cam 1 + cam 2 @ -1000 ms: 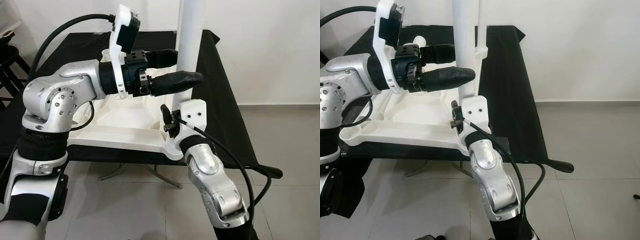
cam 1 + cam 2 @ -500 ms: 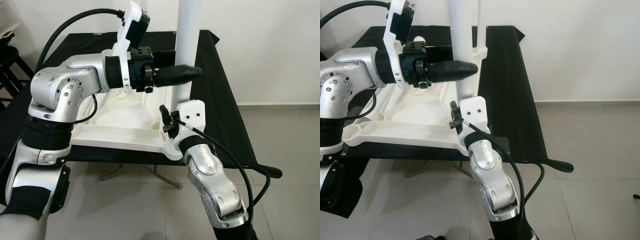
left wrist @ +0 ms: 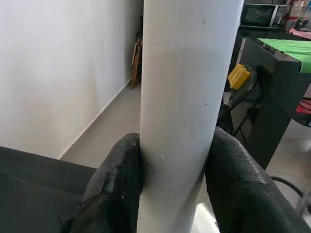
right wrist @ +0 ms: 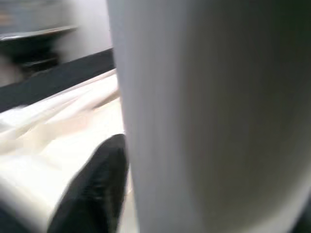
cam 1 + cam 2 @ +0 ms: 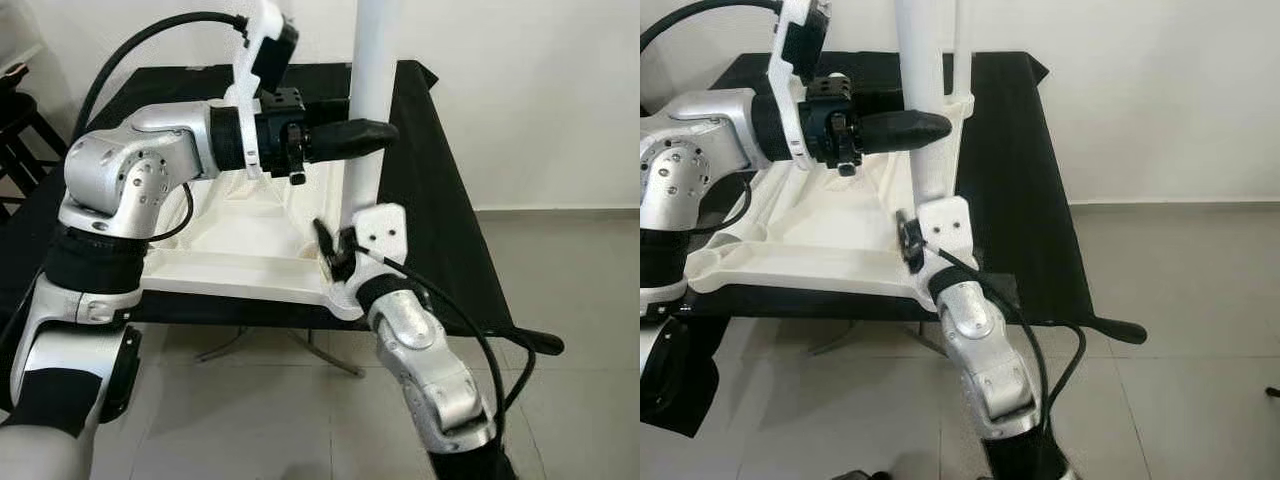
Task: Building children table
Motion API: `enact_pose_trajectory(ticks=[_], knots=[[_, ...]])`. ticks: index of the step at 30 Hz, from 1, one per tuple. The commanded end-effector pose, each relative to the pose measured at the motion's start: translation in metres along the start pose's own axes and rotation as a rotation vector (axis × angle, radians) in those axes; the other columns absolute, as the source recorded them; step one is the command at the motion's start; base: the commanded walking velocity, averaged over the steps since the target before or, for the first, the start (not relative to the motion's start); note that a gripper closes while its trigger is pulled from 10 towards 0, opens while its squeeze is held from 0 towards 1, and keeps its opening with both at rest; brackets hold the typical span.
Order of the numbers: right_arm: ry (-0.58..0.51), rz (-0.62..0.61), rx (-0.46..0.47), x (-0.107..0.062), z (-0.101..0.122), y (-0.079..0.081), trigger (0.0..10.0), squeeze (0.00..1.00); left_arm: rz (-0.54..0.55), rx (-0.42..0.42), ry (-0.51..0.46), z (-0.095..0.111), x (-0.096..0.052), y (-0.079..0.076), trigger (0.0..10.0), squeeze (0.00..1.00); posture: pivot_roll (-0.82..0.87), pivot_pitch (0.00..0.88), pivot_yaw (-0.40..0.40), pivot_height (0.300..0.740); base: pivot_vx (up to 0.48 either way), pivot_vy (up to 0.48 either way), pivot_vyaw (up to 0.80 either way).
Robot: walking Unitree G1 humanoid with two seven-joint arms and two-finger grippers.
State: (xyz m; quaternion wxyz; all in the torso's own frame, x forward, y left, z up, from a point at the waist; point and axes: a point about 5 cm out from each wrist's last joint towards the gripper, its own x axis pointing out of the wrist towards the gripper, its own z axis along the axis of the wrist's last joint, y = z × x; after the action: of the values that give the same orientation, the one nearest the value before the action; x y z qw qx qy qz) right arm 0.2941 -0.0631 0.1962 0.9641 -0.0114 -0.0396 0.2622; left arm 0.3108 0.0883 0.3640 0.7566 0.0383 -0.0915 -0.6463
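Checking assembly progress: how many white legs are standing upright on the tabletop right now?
2. The near leg stands at the tabletop near corner, gripped by the left pincer, with the right pincer at its base. A second leg stands just behind it. Others may be hidden.

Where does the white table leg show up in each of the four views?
Left eye view: white table leg upright, centre-top, left gripper clamped on it.
Right eye view: upright, left of centre.
Left wrist view: central, between the black fingers.
Right wrist view: blurred, close, on the right.
Shared landmark: the black fingers at the leg.
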Motion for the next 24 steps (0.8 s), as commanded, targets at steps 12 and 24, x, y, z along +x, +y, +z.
enact_pose_trajectory(ticks=[12, 24], knots=[[0.0, 0.627, -0.305, 0.009, 0.054, -0.065, 10.0, 0.22, -0.167, -0.007, 0.023, -0.011, 0.009, -0.021, 0.0, 0.0, -0.02, 0.12, 0.025, 0.74, 0.0, 0.0, 0.0], [-0.07, 0.812, -0.242, 0.027, 0.08, -0.083, 9.0, 0.0, -0.189, -0.001, 0.03, -0.006, 0.005, -0.037, 0.0, 0.0, 0.0, 0.13, 0.031, 0.74, 0.0, 0.0, 0.0]])
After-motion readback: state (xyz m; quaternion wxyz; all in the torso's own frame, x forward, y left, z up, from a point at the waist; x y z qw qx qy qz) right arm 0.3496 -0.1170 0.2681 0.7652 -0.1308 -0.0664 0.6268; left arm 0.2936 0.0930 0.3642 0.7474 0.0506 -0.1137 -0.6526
